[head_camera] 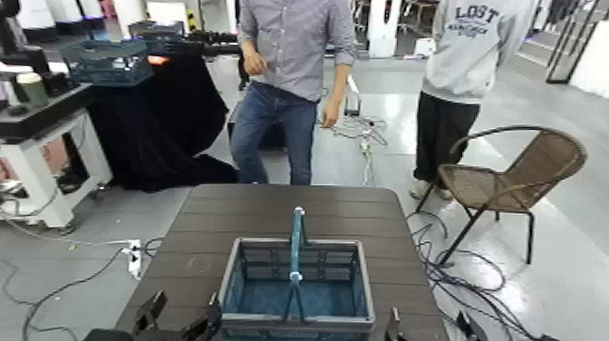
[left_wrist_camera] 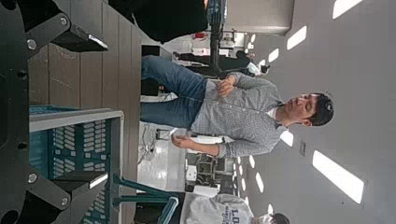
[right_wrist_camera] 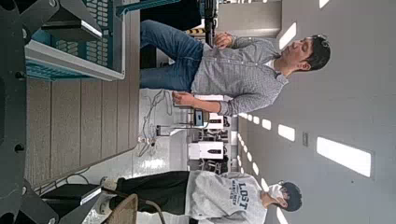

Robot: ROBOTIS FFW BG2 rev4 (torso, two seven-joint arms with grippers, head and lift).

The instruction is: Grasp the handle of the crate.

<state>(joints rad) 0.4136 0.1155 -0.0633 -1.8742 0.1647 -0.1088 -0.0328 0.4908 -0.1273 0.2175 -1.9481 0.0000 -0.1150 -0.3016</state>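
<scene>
Handle (head_camera: 295,245) up and arching over the middle of the blue crate (head_camera: 369,290), both on the brown tabletop (head_camera: 204,213)! From the head view, the crate's near side runs off the bottom edge. The left end effector (head_camera: 179,317) waits just beside the crate, its body partly cut off; the right end effector (head_camera: 430,328) sits low on the other side, mostly out of frame.

Over to the left wrist view: jaws spread wide, open and gripping nothing! One finger hides part of the crate's lattice, and the handle shows only in part, cut by the frame.

Now the right wrist view: open too, holding nothing! Only a sliver of handle makes the picture, and a finger covers some of the crate.
</scene>
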